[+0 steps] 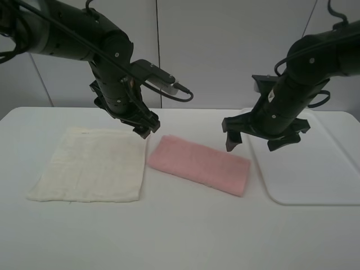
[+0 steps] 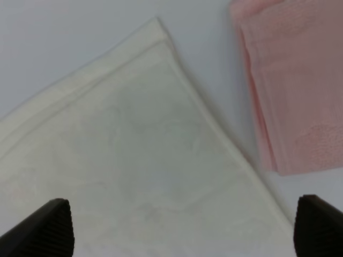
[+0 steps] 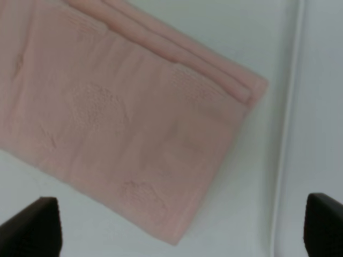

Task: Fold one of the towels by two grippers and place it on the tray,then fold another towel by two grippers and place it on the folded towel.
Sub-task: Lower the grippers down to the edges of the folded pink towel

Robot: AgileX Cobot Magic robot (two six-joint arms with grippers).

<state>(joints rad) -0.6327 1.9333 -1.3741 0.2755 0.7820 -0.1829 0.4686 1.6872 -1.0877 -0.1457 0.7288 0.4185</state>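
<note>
Both pincers are released and carry nothing: the left pincer hangs with its jaws spread just off the pink towel's far end, over the near corner of the cream-white towel, and the right pincer hovers with its jaws spread wide above the pink towel's other end. That pink towel lies on the white desk as a long doubled strip, its layered edges showing in the right wrist view, so one fold looks done. It is not yet on the tray, which sits just past the end under the right pincer, with a narrow strip of desk between towel corner and tray rim. On the opposite side of the pink towel, close but with a slim gap, the cream-white towel is spread flat and unfolded, seemingly waiting its turn. Having one arm at each end of the pink strip suits a two-handed pick, either to double it again or to carry it level onto the tray. The left pincer would likely need to shift toward the pink end first, or it risks nipping the cream corner instead.
</note>
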